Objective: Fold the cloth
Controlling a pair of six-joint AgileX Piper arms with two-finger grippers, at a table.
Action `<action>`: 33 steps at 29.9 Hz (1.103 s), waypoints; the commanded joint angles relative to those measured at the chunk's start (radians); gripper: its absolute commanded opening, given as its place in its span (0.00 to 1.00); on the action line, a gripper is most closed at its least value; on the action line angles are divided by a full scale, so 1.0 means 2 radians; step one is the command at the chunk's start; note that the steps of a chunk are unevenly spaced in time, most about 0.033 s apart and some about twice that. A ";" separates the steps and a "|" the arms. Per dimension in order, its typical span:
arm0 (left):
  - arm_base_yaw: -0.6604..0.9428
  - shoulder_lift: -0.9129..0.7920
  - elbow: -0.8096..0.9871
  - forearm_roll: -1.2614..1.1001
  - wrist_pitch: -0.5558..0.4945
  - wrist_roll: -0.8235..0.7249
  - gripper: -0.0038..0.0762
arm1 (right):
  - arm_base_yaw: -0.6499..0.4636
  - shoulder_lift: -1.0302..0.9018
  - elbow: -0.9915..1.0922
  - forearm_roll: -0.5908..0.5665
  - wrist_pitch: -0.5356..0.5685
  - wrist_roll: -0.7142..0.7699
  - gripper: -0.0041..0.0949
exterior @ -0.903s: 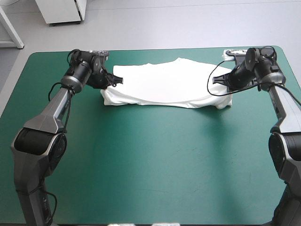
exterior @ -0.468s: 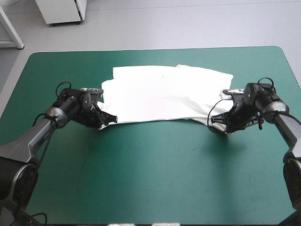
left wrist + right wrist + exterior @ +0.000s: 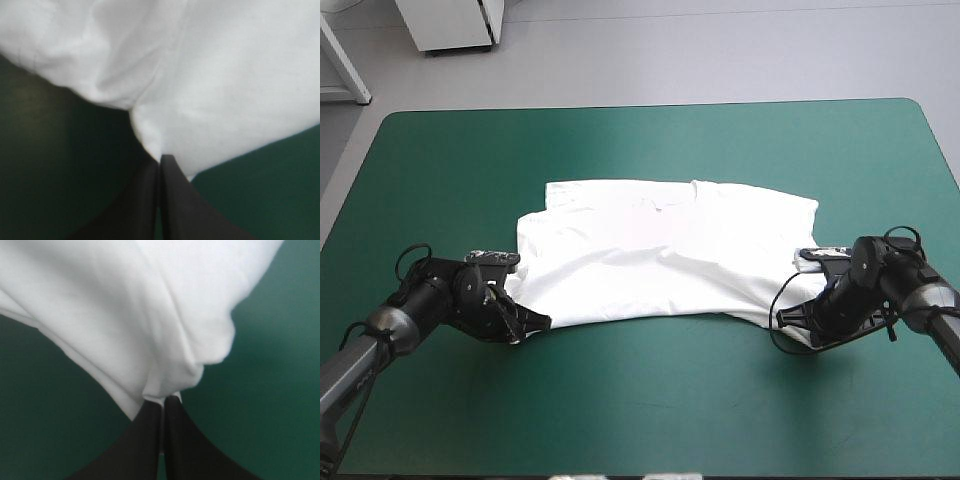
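The white T-shirt (image 3: 660, 255) lies stretched across the middle of the teal-green table, doubled over with its fold line toward the far side. My left gripper (image 3: 542, 322) pinches the near left corner, low over the cover. My right gripper (image 3: 786, 318) pinches the near right corner. In the left wrist view the black fingers (image 3: 172, 200) meet in a point with the T-shirt (image 3: 225, 90) pulled into them. Likewise in the right wrist view, the gripper (image 3: 162, 402) is closed on a bunched corner of the T-shirt (image 3: 130, 315).
Bare teal-green cover (image 3: 650, 400) lies between the shirt and the table's near edge, and a wide strip (image 3: 620, 140) beyond the shirt toward the far edge. A white cabinet (image 3: 450, 22) stands on the floor past the far left corner.
Both grippers have drawn the shirt's held edge from the far side toward the near side, dragging the whole shirt nearer and spreading it flatter. Both arms now sit lower and closer to me.
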 commanded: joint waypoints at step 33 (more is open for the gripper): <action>-0.003 -0.060 -0.224 0.012 0.141 0.005 0.62 | -0.001 -0.110 -0.222 -0.026 0.105 0.021 0.51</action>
